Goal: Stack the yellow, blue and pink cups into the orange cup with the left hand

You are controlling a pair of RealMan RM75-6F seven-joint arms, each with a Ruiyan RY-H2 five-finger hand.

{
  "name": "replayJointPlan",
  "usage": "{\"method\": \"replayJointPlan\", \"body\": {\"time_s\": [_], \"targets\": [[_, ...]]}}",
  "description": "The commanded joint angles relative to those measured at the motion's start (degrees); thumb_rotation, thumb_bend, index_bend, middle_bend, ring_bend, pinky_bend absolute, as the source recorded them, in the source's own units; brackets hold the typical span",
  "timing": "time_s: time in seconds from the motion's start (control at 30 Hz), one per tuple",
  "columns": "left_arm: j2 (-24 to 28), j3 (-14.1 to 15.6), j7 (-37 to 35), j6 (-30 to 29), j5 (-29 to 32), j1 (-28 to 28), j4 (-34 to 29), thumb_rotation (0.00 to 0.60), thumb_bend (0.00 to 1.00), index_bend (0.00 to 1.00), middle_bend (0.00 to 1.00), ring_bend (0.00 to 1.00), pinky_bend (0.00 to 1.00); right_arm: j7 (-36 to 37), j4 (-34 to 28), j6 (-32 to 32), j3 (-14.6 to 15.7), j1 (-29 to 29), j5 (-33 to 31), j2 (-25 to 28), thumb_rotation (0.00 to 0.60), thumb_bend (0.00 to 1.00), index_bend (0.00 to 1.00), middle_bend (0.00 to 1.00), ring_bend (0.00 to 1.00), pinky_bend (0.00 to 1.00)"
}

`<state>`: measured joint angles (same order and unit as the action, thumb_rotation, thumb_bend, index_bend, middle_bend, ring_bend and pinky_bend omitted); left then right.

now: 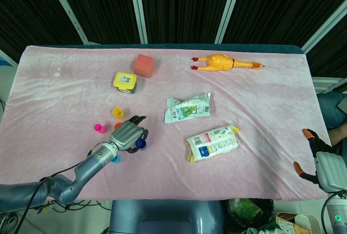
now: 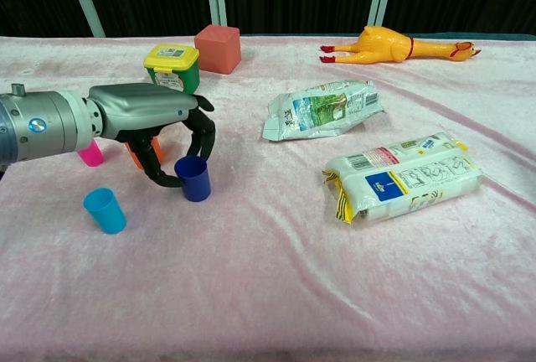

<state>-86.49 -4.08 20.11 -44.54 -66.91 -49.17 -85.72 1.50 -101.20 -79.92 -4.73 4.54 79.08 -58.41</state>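
My left hand (image 2: 151,119) (image 1: 129,135) pinches a dark blue cup (image 2: 194,178) (image 1: 141,143) between thumb and a finger; the cup stands upright at cloth level. The orange cup (image 2: 136,154) (image 1: 118,126) sits just behind the hand, mostly hidden by its fingers. A pink cup (image 2: 90,153) (image 1: 100,128) stands to the left of the orange one. The yellow cup (image 1: 117,113) is farther back and shows only in the head view. A light blue cup (image 2: 105,210) stands near the front left. My right hand (image 1: 322,163) hangs off the table's right edge with its fingers apart, holding nothing.
On the pink cloth (image 2: 268,287) lie two snack packets (image 2: 322,109) (image 2: 406,175), a rubber chicken (image 2: 394,45), a red cube (image 2: 219,49) and a yellow-lidded green tub (image 2: 172,66). The left forearm (image 2: 42,127) reaches in from the left.
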Motion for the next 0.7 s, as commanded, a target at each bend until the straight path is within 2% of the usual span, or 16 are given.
{"method": "replayJointPlan", "body": {"time_s": [0.03,0.3,0.7], "targets": [[0.11,0.01,0.02,-0.16,-0.08,-0.03,-0.19,0.6,0.28,0.46,0.5,0.01,0.11,-0.02,-0.05,0.03,0.0,0.0,-0.07,0.02,0.6,0.27,0.03,0.06,0.16,0.21],[1.86,-0.16,-0.48,-2.1,-1.18,0.57,-2.17,0.6,0.28,0.46,0.5,0.01,0.11,-0.4,0.05,0.13,0.07,0.04,-0.1,0.01,0.6,0.27,0.03,0.06,0.16,0.21],[10.82,-1.85,-4.15,-9.36,-4.36,4.2,-9.16,0.6,0.28,0.46,0.5,0.01,0.11,-0.98,-0.01,0.03,0.18,0.06,0.07,-0.22,0.6,0.27,0.03,0.06,0.16,0.21]]}}
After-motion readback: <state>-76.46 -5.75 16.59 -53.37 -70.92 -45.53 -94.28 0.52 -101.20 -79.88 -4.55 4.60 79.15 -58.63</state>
